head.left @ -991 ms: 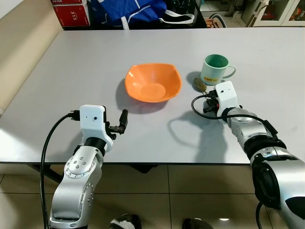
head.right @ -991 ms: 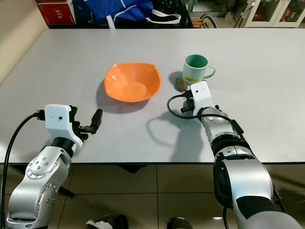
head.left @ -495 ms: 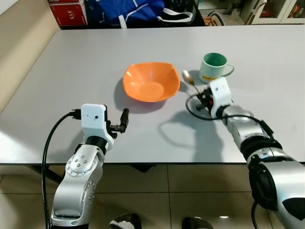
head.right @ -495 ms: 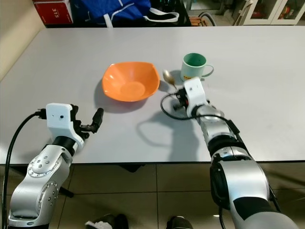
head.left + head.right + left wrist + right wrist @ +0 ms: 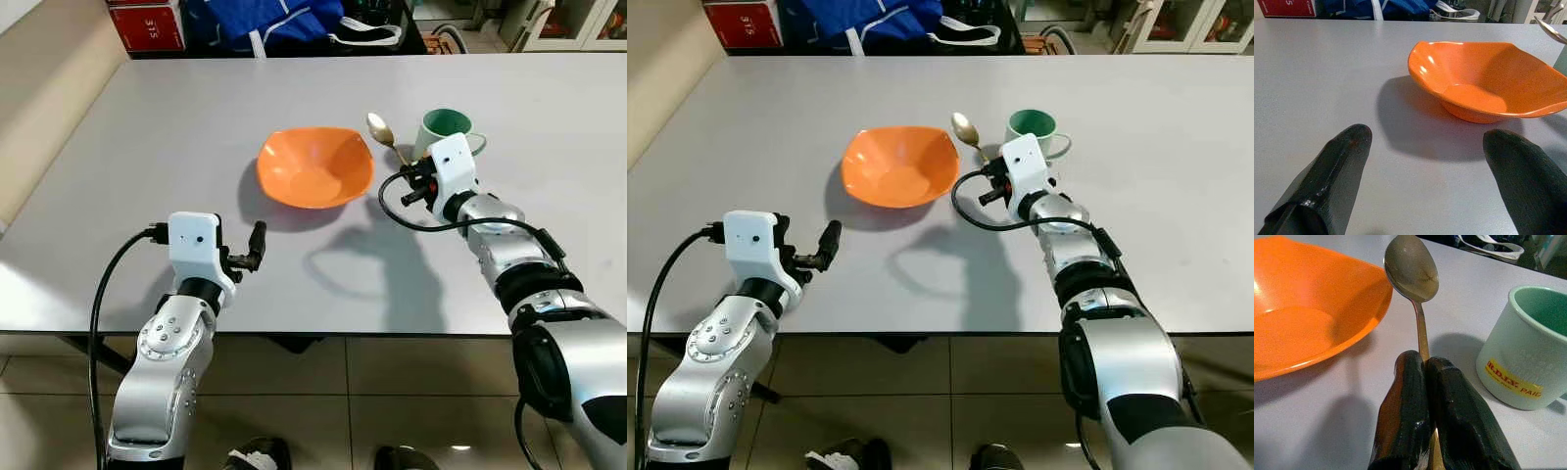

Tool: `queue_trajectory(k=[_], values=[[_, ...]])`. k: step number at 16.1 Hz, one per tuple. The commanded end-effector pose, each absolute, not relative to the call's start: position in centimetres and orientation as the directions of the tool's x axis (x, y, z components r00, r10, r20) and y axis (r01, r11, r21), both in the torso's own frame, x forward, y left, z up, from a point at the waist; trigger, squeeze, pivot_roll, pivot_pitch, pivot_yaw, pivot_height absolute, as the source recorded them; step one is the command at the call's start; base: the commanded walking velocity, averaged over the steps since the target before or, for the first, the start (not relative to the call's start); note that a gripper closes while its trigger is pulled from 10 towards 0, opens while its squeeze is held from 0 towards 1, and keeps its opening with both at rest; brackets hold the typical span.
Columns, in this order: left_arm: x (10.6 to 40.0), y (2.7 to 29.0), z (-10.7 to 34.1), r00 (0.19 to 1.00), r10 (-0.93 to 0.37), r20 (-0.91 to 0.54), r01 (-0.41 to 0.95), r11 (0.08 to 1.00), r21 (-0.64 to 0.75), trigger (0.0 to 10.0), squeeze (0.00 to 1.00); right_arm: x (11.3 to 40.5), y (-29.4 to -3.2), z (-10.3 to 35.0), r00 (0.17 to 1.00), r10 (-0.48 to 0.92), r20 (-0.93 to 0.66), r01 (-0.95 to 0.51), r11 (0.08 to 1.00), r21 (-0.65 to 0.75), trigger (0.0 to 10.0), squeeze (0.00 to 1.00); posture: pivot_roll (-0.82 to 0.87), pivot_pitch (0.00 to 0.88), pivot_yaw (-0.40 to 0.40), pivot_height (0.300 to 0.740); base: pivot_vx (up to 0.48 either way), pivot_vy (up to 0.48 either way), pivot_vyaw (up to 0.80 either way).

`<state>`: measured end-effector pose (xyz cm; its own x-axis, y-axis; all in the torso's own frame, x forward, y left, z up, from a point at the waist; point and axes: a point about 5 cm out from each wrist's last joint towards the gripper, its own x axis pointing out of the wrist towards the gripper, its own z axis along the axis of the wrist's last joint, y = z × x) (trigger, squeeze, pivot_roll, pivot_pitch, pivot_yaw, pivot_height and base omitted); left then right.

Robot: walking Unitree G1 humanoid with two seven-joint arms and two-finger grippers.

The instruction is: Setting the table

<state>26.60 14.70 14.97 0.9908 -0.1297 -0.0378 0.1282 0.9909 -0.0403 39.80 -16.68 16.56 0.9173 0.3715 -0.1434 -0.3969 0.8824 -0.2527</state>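
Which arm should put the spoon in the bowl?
Right. The right gripper is already shut on the spoon, raised beside the orange bowl. The left gripper is open, empty, nearer the table's edge.

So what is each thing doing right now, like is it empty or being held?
Bowl: upright on the table, empty.
Mug: upright, nothing visible inside.
Spoon: held up off the table, between bowl and mug.
Right gripper: fingers shut on the spoon's handle.
Left gripper: fingers open, holding nothing, short of the bowl.
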Motion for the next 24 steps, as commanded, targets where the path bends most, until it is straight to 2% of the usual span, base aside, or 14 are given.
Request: queue_trajectory(k=[1,5,6,7,11,16,20,21,22,24], values=[[26.7,14.6,14.8,0.990,-0.132,-0.042,0.130,0.991,-0.040,10.0,0.00,40.3,-16.0,18.6,0.903,0.417,-0.099,-0.427,0.853,-0.301,0.0,0.00,-0.09,0.106,0.053,0.740,0.000,0.000,0.00],[26.8,14.6,14.8,0.990,-0.133,-0.039,0.131,0.990,-0.043,10.0,0.00,40.5,-15.1,19.8,0.850,0.503,-0.155,-0.522,0.769,-0.369,0.0,0.00,-0.10,0.102,0.051,0.740,0.000,0.000,0.00],[26.9,14.5,14.8,0.990,-0.134,-0.036,0.133,0.990,-0.044,10.0,0.00,40.7,-15.2,19.9,0.850,0.491,-0.192,-0.525,0.750,-0.403,2.9,0.00,-0.10,0.100,0.048,0.740,0.000,0.000,0.00],[26.9,14.5,14.8,0.990,-0.134,-0.035,0.133,0.990,-0.045,10.0,0.00,40.7,-15.2,19.9,0.850,0.487,-0.200,-0.524,0.746,-0.411,10.0,0.00,-0.10,0.100,0.046,0.740,0.000,0.000,0.00],[27.1,14.4,14.9,0.991,-0.131,-0.029,0.130,0.990,-0.048,10.0,0.00,40.9,-15.0,20.0,0.841,0.473,-0.263,-0.538,0.675,-0.505,10.0,0.00,-0.10,0.096,0.043,0.740,0.000,0.000,0.00],[27.1,14.4,15.0,0.991,-0.129,-0.023,0.128,0.991,-0.046,10.0,0.00,40.6,-13.6,19.3,0.767,0.518,-0.378,-0.631,0.505,-0.589,10.0,0.00,-0.09,0.093,0.040,0.740,0.000,0.000,0.00],[27.2,14.4,15.0,0.992,-0.125,-0.017,0.124,0.991,-0.047,10.0,0.00,40.7,-12.7,20.0,0.753,0.538,-0.379,-0.638,0.453,-0.623,10.0,0.00,-0.10,0.085,0.035,0.740,0.000,0.000,0.00],[27.2,14.4,15.0,0.992,-0.123,-0.016,0.123,0.991,-0.049,10.0,0.00,40.7,-12.5,20.0,0.751,0.539,-0.380,-0.637,0.442,-0.631,10.0,0.49,-0.10,0.084,0.034,0.740,0.000,0.000,0.00],[27.3,14.4,15.0,0.992,-0.123,-0.015,0.122,0.991,-0.049,10.0,0.00,40.7,-12.5,20.0,0.751,0.540,-0.380,-0.637,0.440,-0.633,10.0,0.75,-0.09,0.081,0.031,0.740,0.000,0.000,0.00],[27.3,14.4,15.0,0.993,-0.120,-0.014,0.119,0.992,-0.049,10.0,0.00,40.7,-12.3,20.2,0.751,0.540,-0.379,-0.634,0.432,-0.642,10.0,1.00,-0.09,0.078,0.027,0.740,0.000,0.000,0.00]])
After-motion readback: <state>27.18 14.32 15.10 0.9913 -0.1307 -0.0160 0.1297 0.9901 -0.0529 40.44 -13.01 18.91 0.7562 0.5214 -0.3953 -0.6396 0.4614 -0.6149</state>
